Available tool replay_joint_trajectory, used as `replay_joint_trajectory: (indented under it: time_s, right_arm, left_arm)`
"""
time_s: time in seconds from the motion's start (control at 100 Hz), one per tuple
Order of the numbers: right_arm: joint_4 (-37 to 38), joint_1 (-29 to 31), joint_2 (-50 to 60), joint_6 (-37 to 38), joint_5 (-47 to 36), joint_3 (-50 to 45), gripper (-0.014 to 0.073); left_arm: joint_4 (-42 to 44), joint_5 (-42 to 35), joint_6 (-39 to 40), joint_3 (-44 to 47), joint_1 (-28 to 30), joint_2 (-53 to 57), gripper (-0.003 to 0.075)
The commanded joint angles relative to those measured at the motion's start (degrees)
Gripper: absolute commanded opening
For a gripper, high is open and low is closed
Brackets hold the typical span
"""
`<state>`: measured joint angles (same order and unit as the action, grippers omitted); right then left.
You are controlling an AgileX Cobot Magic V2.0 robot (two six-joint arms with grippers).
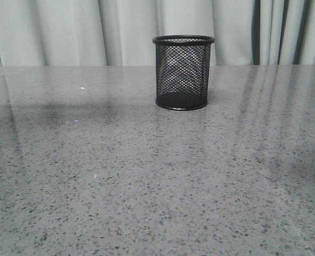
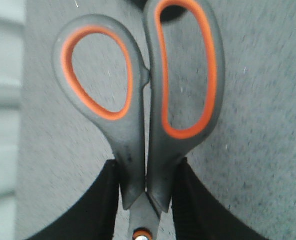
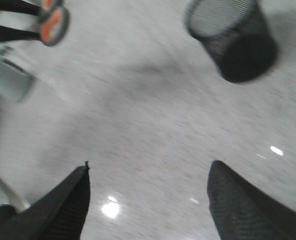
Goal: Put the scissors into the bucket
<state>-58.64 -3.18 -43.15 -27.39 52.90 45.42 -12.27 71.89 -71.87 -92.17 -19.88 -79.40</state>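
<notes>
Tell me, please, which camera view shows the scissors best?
The left wrist view: the scissors fill it, handles sharp, gripped near the pivot by the left gripper. The right wrist view catches only blurred orange handle tips; the front view shows none.

Speckled grey table [image 1: 146,186], pale curtains [image 1: 66,32]

1 pr scissors [image 2: 142,100], 1 bucket [image 1: 183,72], 2 pincers.

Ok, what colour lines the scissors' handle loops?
Orange, on the scissors; clearest in the left wrist view.
</notes>
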Motion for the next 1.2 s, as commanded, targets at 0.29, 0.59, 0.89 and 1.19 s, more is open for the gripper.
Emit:
replay_joint_trajectory:
  time_s: [0.29,0.59,0.89,1.19]
  right_arm:
    - [-16.32,0.1,-4.23,-6.72,0.24,11.39,0.0446]
    - [-18.94,0.1,-11.32,-6.75,5.75,17.9,0.0446]
    - [-21.89,0.1,-15.66,-8.65,7.04,21.19,0.0446]
    - [-26.66,0.01,-19.33,-11.38,8.22,21.19,0.0446]
  left_arm:
    - [-0.18,-5.27,9.71,-4.27,-15.63,5.16,-0.0021]
    - [3.07,-9.83,10.74,-7.09,-24.61,5.06,-0.0021]
    - [4.67,-14.17,13.64,-7.09,-25.74,4.84,-0.0021]
    - [3.65,-15.92,13.64,-7.09,-25.74,3.0,-0.0021]
